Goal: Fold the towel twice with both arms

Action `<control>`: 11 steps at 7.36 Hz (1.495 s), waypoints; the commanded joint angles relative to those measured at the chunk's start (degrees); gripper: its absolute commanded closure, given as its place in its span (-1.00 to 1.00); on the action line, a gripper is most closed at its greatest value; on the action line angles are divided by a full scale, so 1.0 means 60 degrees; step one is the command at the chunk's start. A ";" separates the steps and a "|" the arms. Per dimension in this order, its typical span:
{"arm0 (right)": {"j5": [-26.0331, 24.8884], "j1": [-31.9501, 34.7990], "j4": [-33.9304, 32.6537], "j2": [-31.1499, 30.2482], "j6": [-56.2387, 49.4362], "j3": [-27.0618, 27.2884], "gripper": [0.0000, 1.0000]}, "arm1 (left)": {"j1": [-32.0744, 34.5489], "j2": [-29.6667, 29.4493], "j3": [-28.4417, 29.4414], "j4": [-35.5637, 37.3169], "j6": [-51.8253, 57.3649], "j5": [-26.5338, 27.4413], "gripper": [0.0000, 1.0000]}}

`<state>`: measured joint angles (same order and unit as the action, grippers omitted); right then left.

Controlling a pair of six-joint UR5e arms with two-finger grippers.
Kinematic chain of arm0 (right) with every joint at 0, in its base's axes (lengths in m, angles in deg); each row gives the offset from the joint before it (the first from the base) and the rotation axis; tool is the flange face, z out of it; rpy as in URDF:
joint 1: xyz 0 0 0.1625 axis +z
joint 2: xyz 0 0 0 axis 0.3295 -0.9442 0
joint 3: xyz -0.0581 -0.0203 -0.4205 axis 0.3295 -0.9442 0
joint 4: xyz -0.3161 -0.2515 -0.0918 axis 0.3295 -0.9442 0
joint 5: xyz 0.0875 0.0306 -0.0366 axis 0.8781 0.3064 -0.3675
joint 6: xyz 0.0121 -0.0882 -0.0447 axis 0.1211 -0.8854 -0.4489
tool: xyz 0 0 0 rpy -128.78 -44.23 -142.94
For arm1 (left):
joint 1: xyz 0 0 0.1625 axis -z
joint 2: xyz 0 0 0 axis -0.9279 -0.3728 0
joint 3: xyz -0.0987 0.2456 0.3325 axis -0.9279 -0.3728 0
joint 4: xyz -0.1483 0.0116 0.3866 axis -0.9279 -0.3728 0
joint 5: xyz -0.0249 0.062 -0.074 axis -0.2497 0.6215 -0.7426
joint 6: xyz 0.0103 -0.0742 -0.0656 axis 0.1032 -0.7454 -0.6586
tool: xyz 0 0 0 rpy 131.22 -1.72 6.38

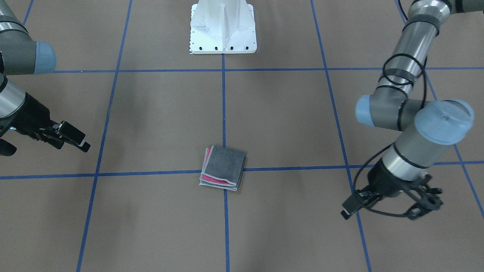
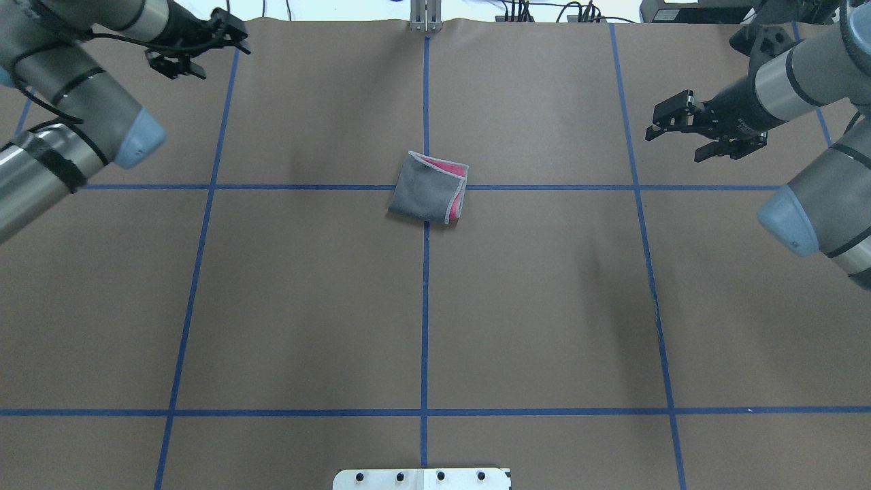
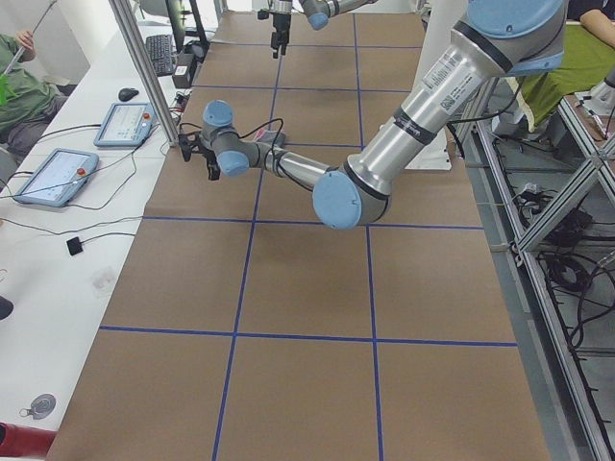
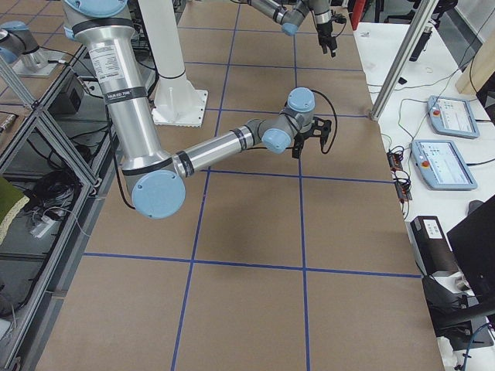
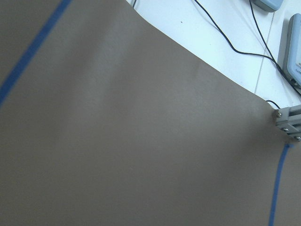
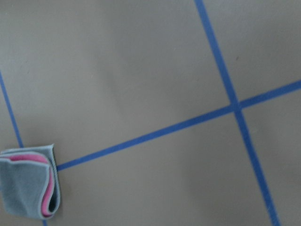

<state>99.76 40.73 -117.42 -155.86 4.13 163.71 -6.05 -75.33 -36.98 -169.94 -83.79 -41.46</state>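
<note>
The towel [image 2: 429, 187] lies folded into a small square at the table's middle, on a crossing of blue tape lines. Its dark grey face is up, and pink shows between the layers at one side. It also shows in the front view [image 1: 225, 166] and at the lower left of the right wrist view [image 6: 26, 188]. My left gripper [image 2: 204, 51] is open and empty at the far left of the table, well away from the towel. My right gripper [image 2: 674, 143] is open and empty at the far right, also shown in the front view [image 1: 72, 143].
The white pedestal base [image 1: 223, 28] stands at the robot's side of the table. A metal post [image 2: 425, 17] stands at the far edge. Tablets [image 3: 53, 178] and cables lie on the white bench beyond that edge. Blue tape lines grid the brown table.
</note>
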 commanded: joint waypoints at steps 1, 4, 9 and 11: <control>-0.0736 0.0025 -0.0011 -0.0027 -0.1494 -0.0429 -1.00 | 0.1166 0.1629 -0.0936 0.1040 0.3896 -0.0259 -0.99; -0.1075 0.0914 -0.1072 -0.0217 -0.3581 -0.0914 -1.00 | 0.2720 0.2151 -0.1044 0.3987 0.8664 -0.0273 -0.99; -0.0537 0.3199 -0.4275 -0.0815 -0.8502 -0.0900 -1.00 | 0.4216 0.3174 -0.1145 0.5308 1.1327 -0.2671 -0.99; 0.1058 0.4269 -0.4172 -0.1546 -0.8619 -0.0841 -1.00 | 0.4290 0.3818 -0.1408 0.5293 1.2994 -0.2676 -0.99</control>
<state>100.84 62.55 -142.68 -162.35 -46.67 158.43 19.10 -54.55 -44.13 -138.19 -10.34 -56.71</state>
